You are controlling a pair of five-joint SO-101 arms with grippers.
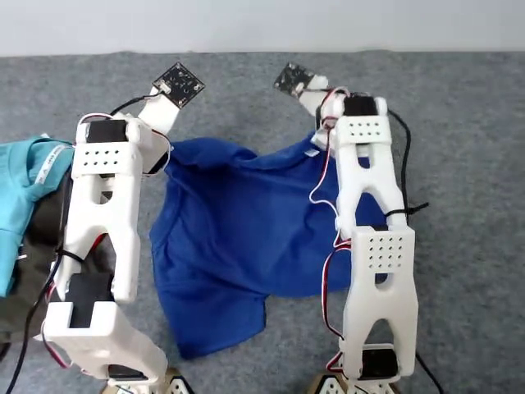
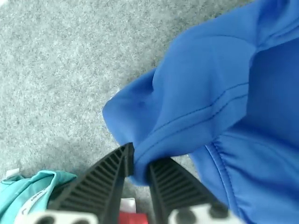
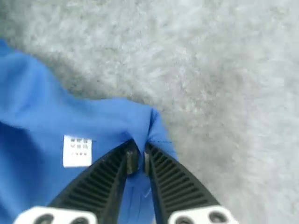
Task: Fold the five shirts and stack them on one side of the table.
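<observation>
A blue shirt (image 1: 238,238) lies rumpled in the middle of the grey table, between the two arms. My left gripper (image 2: 139,161) is shut on a fold of the blue shirt (image 2: 215,107) at its far left corner, near the sleeve. My right gripper (image 3: 138,151) is shut on the blue shirt (image 3: 60,121) at its far right edge by the bottom hem, next to a white label (image 3: 77,150). In the high view the left arm (image 1: 102,222) stands over the shirt's left side and the right arm (image 1: 369,222) over its right side.
A teal shirt (image 1: 25,185) lies bunched at the table's left edge on top of darker clothing (image 1: 37,246); its edge (image 2: 32,186) shows by my left gripper. Bare grey felt (image 1: 467,205) spreads to the right and at the back.
</observation>
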